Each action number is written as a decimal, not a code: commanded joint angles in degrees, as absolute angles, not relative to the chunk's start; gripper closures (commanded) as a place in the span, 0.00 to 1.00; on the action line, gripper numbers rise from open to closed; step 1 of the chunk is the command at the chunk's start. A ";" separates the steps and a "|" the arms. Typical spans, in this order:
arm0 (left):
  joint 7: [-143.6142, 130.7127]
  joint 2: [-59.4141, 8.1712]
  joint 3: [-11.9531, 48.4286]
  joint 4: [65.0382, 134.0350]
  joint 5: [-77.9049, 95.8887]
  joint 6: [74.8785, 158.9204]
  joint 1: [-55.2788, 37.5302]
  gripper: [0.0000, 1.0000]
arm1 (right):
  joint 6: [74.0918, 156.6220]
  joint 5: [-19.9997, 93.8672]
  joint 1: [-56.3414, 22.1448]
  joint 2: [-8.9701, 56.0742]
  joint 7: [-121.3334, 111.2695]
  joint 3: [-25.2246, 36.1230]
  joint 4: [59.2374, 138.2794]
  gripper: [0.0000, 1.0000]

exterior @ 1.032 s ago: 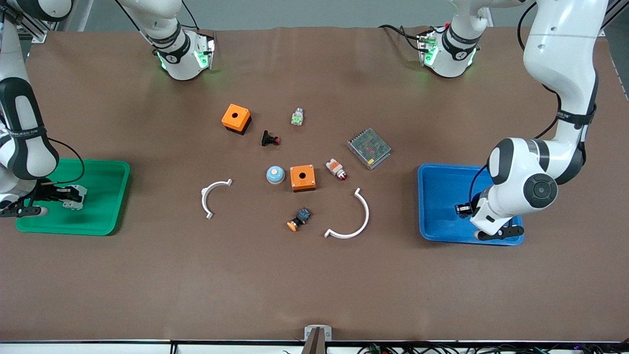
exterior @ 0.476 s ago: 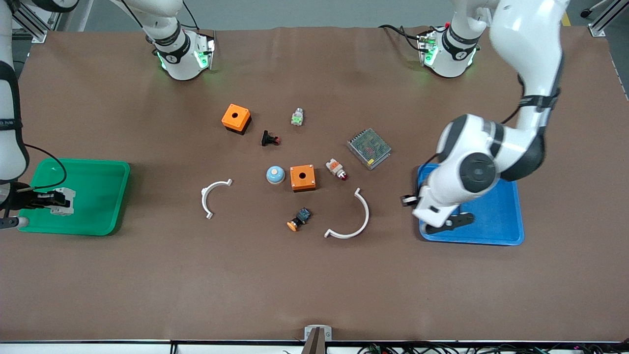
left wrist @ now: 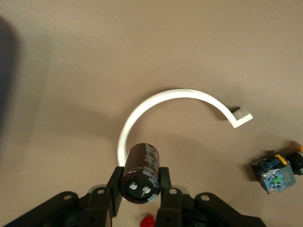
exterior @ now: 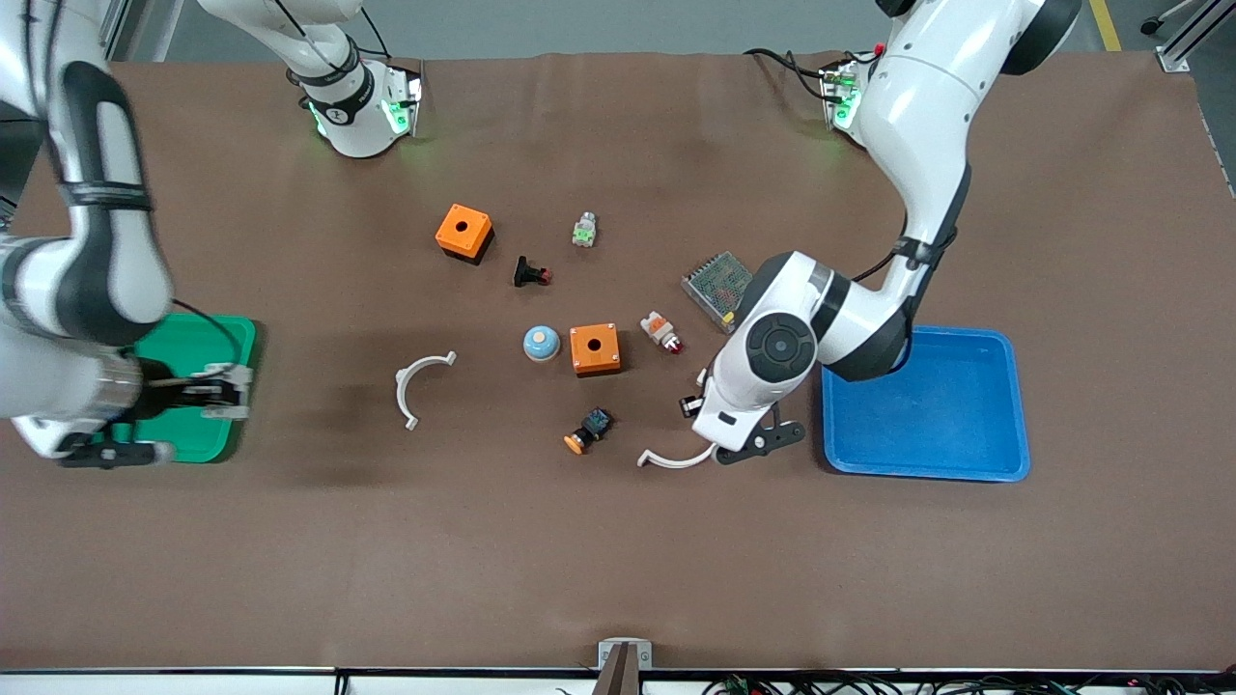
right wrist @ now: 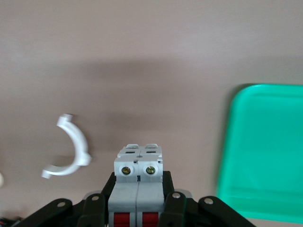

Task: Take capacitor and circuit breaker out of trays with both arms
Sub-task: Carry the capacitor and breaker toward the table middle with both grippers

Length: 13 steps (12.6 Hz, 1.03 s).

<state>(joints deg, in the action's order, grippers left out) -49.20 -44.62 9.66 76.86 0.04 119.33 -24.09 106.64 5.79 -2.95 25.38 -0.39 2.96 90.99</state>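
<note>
Covered in part by the left arm: the power supply (exterior: 716, 280) and the large white arc (exterior: 676, 458), just its middle hidden in the front view. Barely visible there, the capacitor (exterior: 689, 405), a dark speck at the left gripper (exterior: 693, 404). Cut off by the left wrist view's edge: a red tip (left wrist: 147, 221) and the orange-capped push-button (left wrist: 278, 169). Blurred by motion in the right wrist view: the green tray (right wrist: 263, 153). Hidden under the right arm in front view: much of that tray. Cut off at the right wrist view's edge: the breaker (right wrist: 138, 187), red levers only partly seen.
</note>
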 commanded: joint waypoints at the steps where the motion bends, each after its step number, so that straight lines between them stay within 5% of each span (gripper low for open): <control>1: -50.71 -48.24 9.49 73.22 1.49 121.19 -24.70 0.83 | 111.51 6.06 -12.79 24.70 14.00 3.78 92.99 0.99; 9: -53.96 -53.52 9.14 72.16 1.23 124.01 -27.42 0.82 | 129.00 5.98 -27.15 34.26 33.91 3.87 94.92 0.99; 10: -53.88 -53.35 9.14 72.25 1.23 124.01 -27.42 0.74 | 130.59 5.89 -27.94 35.32 34.53 3.87 94.92 0.99; 11: -53.62 -52.83 9.14 72.25 1.23 123.93 -26.99 0.28 | 132.08 5.80 -28.04 36.29 34.54 3.87 95.10 0.99; 12: -53.61 -51.95 9.31 72.25 1.40 123.58 -26.72 0.01 | 133.23 5.63 -28.12 36.82 34.54 3.87 95.18 0.99; 13: -53.61 -50.29 9.32 72.25 1.49 123.31 -26.20 0.00 | 134.37 5.54 -28.21 37.52 34.54 3.87 95.19 0.99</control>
<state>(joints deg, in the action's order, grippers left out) -52.98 -52.49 9.50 72.80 0.87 123.78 -26.66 132.97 5.78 -27.62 37.11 33.45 3.10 95.35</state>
